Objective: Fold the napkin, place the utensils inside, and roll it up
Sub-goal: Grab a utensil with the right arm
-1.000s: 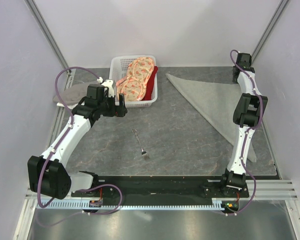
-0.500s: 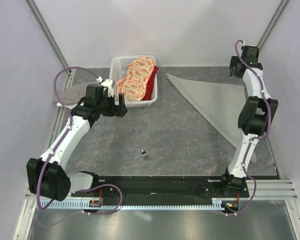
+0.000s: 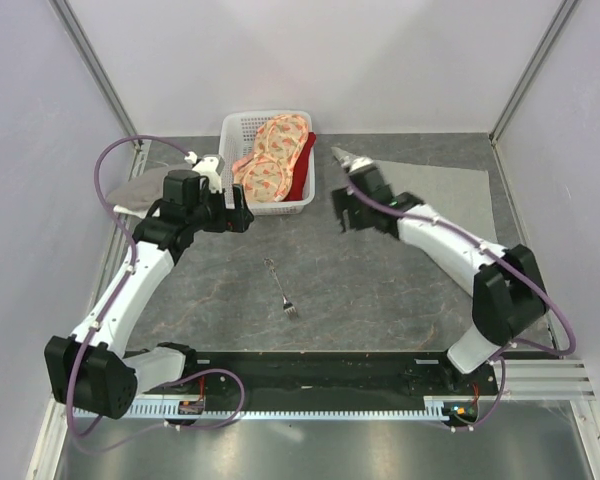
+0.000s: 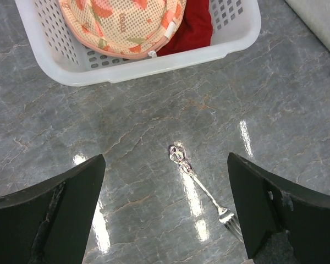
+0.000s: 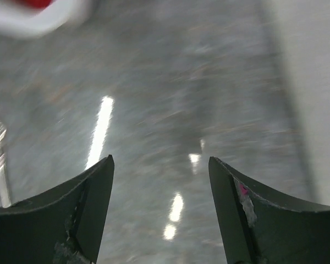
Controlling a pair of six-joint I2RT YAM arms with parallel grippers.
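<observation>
Right arm has swung in from the upper-right corner to frame centre. right gripper (image 3: 342,212) hangs by the left tip of the large grey-green thin cloth napkin (image 3: 452,190), jaws apart, empty. Napkin lies as a triangle, upper right, so the fold looks done. Slim silver metal fork (image 3: 280,288) hasn't moved, centre-low. left gripper (image 4: 165,159) wide apart, empty, near the white plastic basket (image 3: 270,207). Glossy grey marbled tabletop (image 3: 380,290), pale plain walls.

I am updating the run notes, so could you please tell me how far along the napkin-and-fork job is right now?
Done: the napkin lies as a triangle, apparently folded once. In hand: nothing; the right claw hangs open beside the napkin's edge, and the left claw is open near the basket. To do: the fork lies on bare table, apart from the napkin, so placing it and rolling remain.
</observation>
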